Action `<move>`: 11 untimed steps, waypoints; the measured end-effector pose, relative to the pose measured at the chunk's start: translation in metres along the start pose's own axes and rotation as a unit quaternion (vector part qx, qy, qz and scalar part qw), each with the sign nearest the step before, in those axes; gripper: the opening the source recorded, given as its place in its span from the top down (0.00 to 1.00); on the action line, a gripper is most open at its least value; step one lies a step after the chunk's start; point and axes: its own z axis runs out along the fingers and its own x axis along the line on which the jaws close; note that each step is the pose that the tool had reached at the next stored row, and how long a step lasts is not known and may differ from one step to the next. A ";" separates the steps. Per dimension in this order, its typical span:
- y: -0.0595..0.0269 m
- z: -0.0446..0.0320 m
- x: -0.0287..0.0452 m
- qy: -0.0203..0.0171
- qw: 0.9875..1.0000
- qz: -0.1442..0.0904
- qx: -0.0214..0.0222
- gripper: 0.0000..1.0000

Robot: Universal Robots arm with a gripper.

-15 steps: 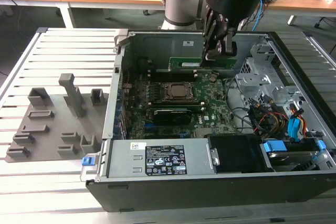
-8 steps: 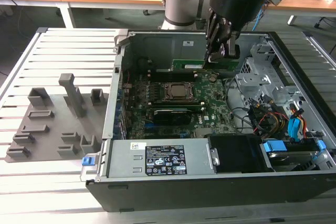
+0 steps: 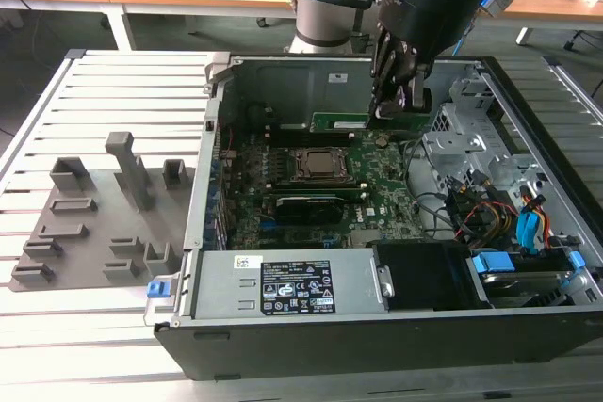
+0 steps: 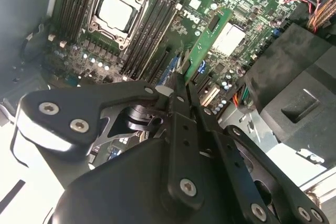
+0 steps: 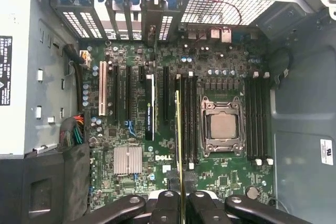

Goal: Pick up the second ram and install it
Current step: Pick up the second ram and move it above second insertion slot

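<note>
Jaws pinching second ram, edge-down over motherboard slots beside CPU socket, inside open computer case.

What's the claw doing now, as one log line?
claw: shut on second ram | position: over motherboard | location: inside computer case

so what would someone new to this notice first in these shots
The arm's tool, inside the open computer case and shut on the second ram, a thin green stick over the motherboard, draws the eye first. Next come the silver CPU socket in the board's middle and the grey fixture blocks on the table at the exterior view's left.
</note>
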 end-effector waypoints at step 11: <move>-0.0013 0.0074 0.0008 0.000 1.000 0.000 0.000 0.86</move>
